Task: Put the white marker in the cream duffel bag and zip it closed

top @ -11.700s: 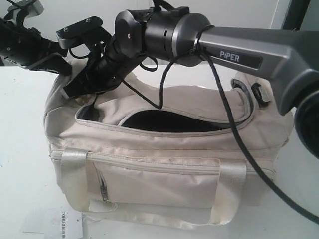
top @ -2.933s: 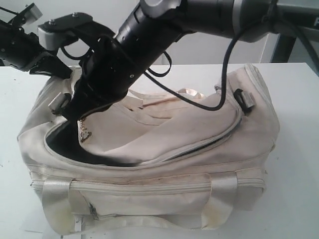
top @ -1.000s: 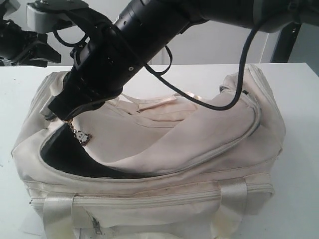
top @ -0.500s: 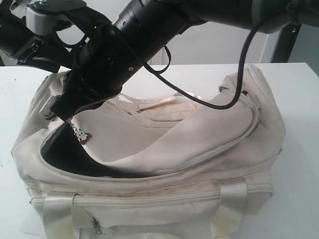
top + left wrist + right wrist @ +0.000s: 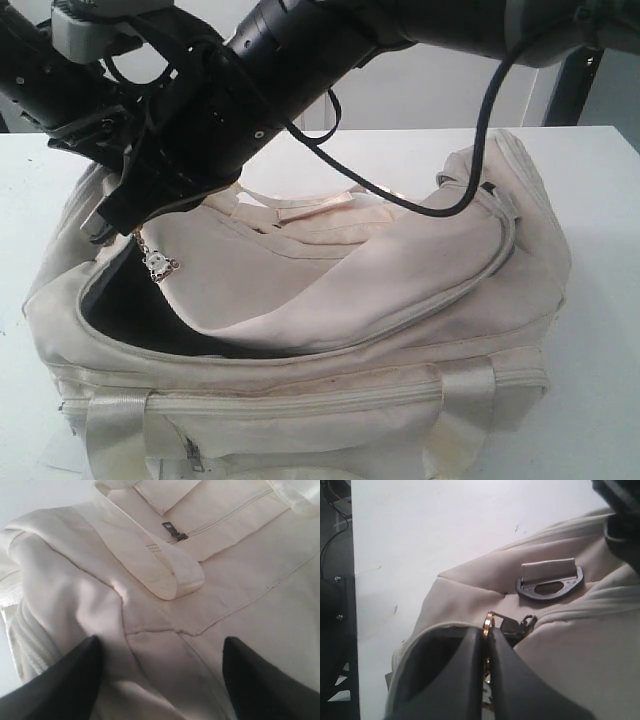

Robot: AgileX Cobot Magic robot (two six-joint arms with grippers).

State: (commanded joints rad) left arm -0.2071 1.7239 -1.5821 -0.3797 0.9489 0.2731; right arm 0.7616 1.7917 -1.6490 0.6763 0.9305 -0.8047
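Note:
The cream duffel bag (image 5: pixel 400 290) fills the table's middle, its curved top flap gaping dark at the front left (image 5: pixel 125 310). My right gripper (image 5: pixel 112 224) reaches across to the bag's left end and is shut on the zipper pull's gold ring (image 5: pixel 488 622); a small charm (image 5: pixel 158 263) dangles below it. My left gripper (image 5: pixel 160 677) hovers open just above the bag's cream fabric, near a webbing handle (image 5: pixel 170 575) and a pocket zip pull (image 5: pixel 173 530). The left arm (image 5: pixel 60 100) stands behind the right one. The white marker is out of view.
A grey strap buckle (image 5: pixel 550 582) sits on the bag's end close to the held pull. White table (image 5: pixel 600 300) extends to the right of the bag. A black cable (image 5: pixel 480 150) from the right arm loops over the flap.
In the last second the left arm has come down and rightwards to the bag's left end. The right gripper keeps hold of the zipper pull and has barely shifted.

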